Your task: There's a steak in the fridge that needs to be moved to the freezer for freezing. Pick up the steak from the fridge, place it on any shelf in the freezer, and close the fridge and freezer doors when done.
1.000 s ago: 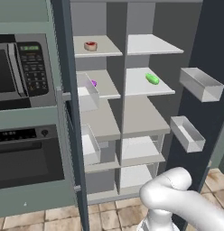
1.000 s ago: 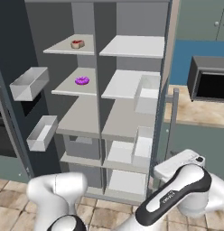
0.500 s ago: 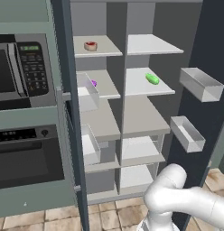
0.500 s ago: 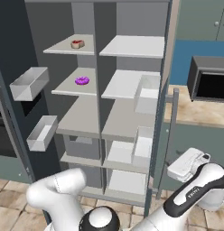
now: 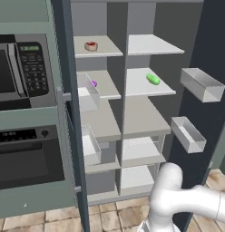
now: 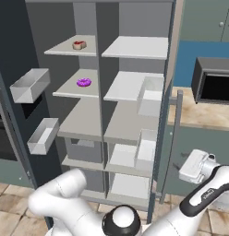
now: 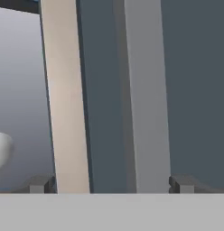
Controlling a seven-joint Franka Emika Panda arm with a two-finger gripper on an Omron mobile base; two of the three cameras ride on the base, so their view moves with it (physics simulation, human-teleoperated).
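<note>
— Where's the steak (image 5: 90, 45)?
— On the shelf (image 5: 97, 48), top of the freezer (image 6: 75, 92) — both doors open. My jaws stand spread, facing the fridge door's bar handle (image 7: 145, 94).

Steak (image 5: 90, 45): red, tan rim. Shelves (image 5: 153, 44): pale grey. Fridge door (image 5: 209, 54): slate-blue; bar handle (image 7: 147, 94) grey. Vegetable (image 5: 153, 79): green. Small item (image 6: 83, 82): purple. Microwave (image 5: 14, 72): black front. Floor (image 5: 37, 219): tan tiles.
</note>
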